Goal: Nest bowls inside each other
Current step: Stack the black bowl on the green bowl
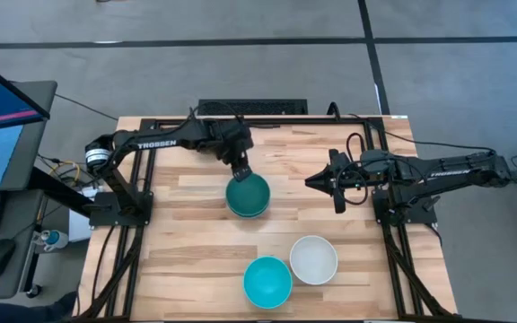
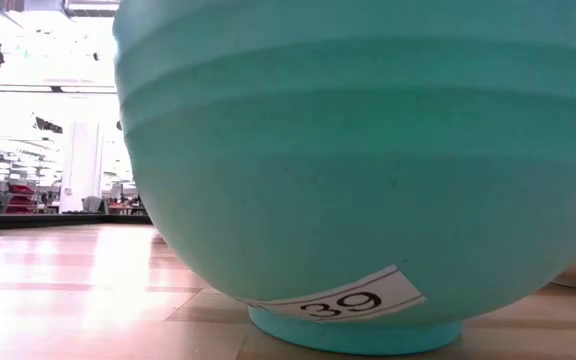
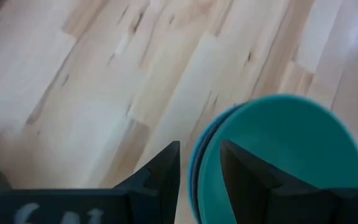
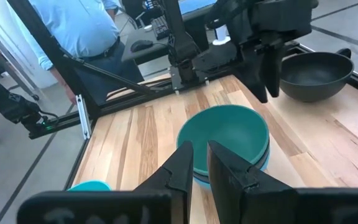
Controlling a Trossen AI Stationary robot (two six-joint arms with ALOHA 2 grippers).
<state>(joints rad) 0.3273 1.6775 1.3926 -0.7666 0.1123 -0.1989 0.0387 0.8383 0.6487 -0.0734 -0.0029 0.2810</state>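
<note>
The left gripper (image 1: pixel 239 170) hovers at the far rim of the teal-green bowl (image 1: pixel 247 195), which sits nested in a cyan-blue bowl (image 3: pixel 194 163) mid-table; its fingers (image 3: pixel 163 168) stand slightly parted astride the rim, gripping nothing. The right gripper (image 1: pixel 313 181) waits just beside this stack, fingers nearly closed and empty, while another cyan-blue bowl (image 1: pixel 267 280) and a white bowl (image 1: pixel 313 259) sit touching near the front edge, and a black bowl (image 4: pixel 314 74) rests near the left arm.

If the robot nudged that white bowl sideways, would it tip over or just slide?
Probably slide. The white bowl sits upright on smooth wooden table, and the cyan bowl shows a flat foot ring, which would resist tipping if the white one has the same. It looks like thin plastic, so likely light, and it might bump that cyan neighbour.
</note>
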